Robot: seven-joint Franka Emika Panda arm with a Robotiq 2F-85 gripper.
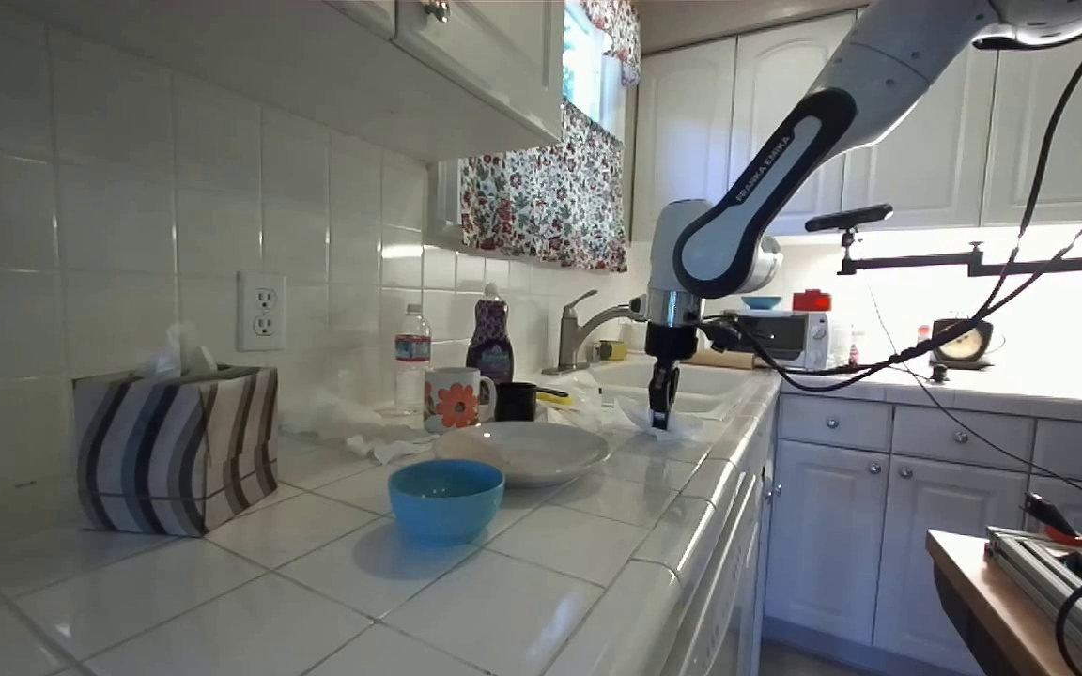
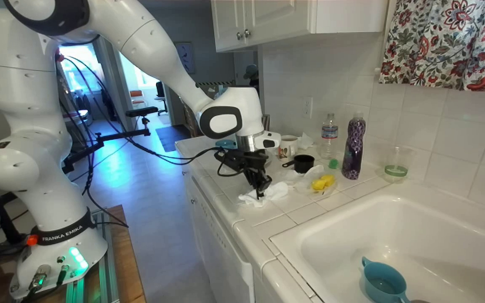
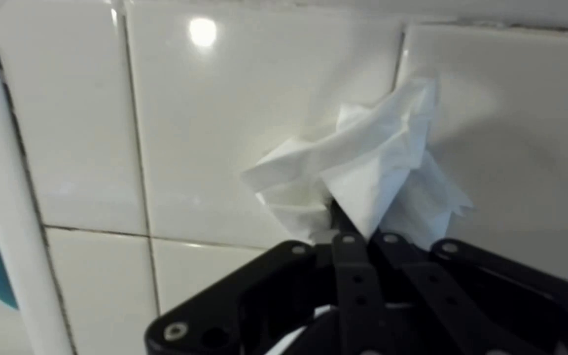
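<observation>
My gripper points straight down just above the white tiled counter, near its front edge. It is shut on a crumpled white tissue, which spreads out around the fingertips and rests on or just over the tiles. In the wrist view the fingers are close together, and the tissue hides their tips. In an exterior view the gripper and the tissue are between the sink and the plate area. A white plate and a blue bowl stand on the counter, apart from the gripper.
A black measuring cup, a flowered mug, a water bottle and a purple soap bottle stand toward the wall. Yellow pieces lie near the tissue. The sink holds a teal cup. A tissue box stands nearby.
</observation>
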